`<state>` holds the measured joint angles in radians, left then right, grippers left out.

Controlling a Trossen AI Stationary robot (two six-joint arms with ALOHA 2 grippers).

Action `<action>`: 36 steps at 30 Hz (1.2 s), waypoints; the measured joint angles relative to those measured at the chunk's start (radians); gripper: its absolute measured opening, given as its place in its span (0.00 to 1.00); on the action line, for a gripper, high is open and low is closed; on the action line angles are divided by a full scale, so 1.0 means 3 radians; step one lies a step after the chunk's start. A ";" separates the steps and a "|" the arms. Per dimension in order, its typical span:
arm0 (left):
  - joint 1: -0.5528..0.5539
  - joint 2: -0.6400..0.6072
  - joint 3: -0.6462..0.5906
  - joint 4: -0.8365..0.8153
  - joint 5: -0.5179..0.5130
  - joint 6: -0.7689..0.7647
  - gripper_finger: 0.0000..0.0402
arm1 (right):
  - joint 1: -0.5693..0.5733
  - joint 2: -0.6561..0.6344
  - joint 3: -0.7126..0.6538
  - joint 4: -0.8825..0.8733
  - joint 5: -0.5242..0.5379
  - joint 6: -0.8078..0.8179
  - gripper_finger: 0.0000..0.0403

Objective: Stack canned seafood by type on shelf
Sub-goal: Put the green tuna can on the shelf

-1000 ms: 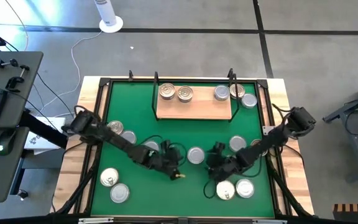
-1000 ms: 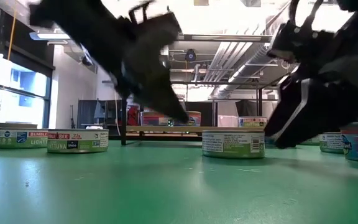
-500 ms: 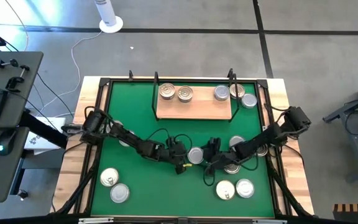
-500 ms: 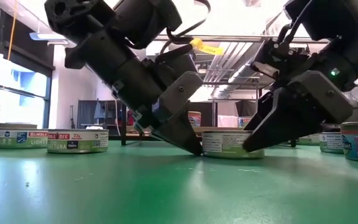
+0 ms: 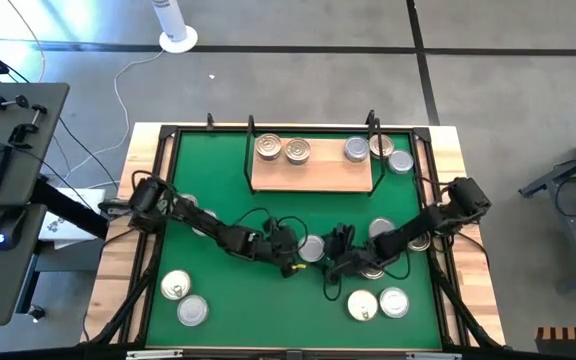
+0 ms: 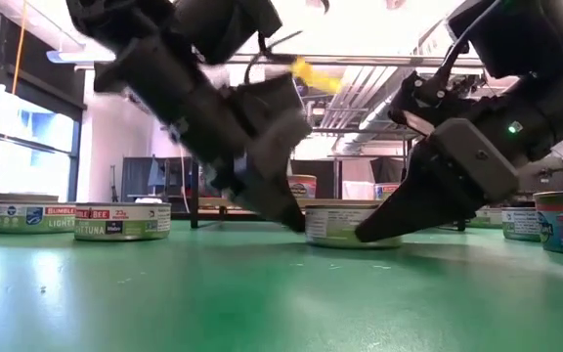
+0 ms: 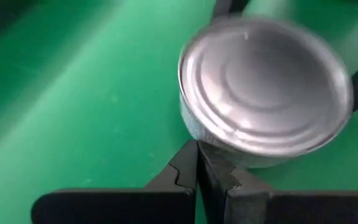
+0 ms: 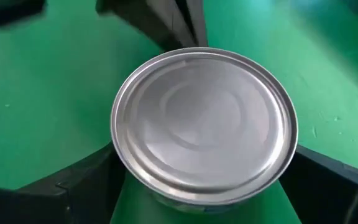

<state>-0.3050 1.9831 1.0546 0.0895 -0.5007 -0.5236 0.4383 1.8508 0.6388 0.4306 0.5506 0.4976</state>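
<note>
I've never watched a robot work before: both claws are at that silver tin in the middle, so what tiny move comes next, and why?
Probably the right gripper closes. Its open fingers already stand either side of the silver tin, which sits flat on the green mat, while the shut left gripper touches its far side, seemingly steadying it. Squeezing would secure the tin before lifting it toward the shelf.

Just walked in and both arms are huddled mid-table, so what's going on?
Both arms are working one silver-lidded can in the middle of the green mat. The right gripper is open with its fingers on either side of the can; the left gripper, shut, presses its tip against the far side. Three cans already sit on the shelf.
</note>
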 joint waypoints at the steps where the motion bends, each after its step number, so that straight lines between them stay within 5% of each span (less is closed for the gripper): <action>1: -0.0018 -0.0062 0.0006 -0.0072 -0.0035 -0.0023 0.00 | 0.0025 0.0001 0.0001 -0.0011 0.0031 0.0003 0.91; 12: -0.0196 -0.0347 0.0015 -0.0397 -0.0294 -0.0056 0.00 | 0.0209 -0.0069 -0.0019 -0.0142 0.0295 0.0147 0.82; 24: -0.0085 -0.0157 0.0008 -0.0213 -0.0086 -0.0020 0.00 | 0.0039 -0.0088 -0.0024 0.0028 -0.0070 -0.0315 0.79; 36: -0.0024 -0.0107 0.0004 -0.0078 -0.0031 0.0014 0.00 | -0.0109 -0.0086 0.0068 0.0087 -0.0273 -0.0654 0.96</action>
<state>-0.3122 1.9511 1.0557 0.0662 -0.5098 -0.5194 0.4057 1.8252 0.6593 0.4568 0.4689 0.3016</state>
